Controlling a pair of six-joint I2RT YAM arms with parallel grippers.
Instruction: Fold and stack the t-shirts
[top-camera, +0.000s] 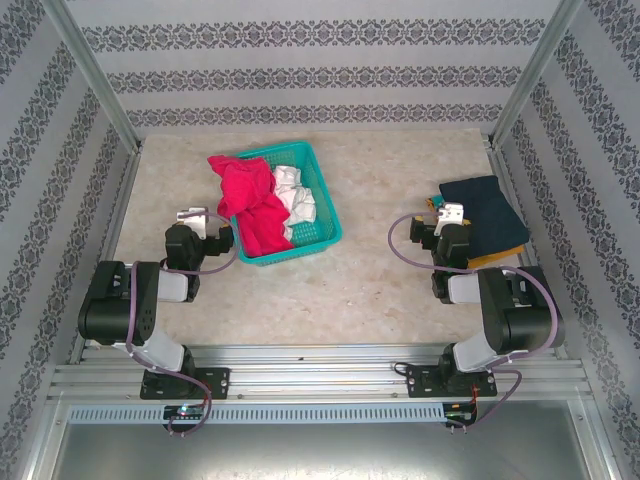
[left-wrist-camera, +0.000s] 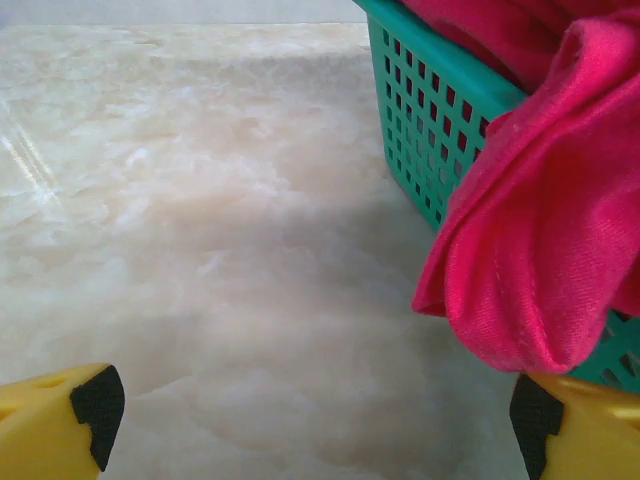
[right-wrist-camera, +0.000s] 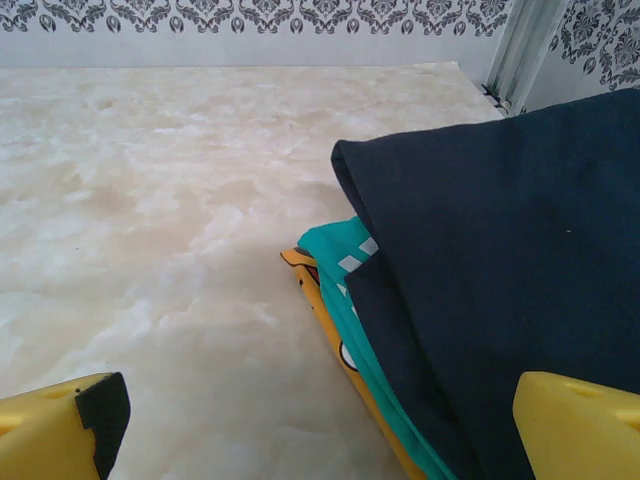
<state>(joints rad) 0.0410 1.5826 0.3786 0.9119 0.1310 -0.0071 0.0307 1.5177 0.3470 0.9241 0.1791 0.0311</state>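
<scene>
Left claw (left-wrist-camera: 315, 415) gapes beside soft, rumpled crimson shirt (left-wrist-camera: 540, 230).

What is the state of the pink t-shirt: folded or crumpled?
Crumpled, not folded. The pink t-shirt lies bunched in the teal basket, and part of it hangs out over the basket's rim.

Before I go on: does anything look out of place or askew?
The pink shirt spills over the basket's rim, hanging down outside its wall. The navy shirt at right lies flat and folded.
</scene>
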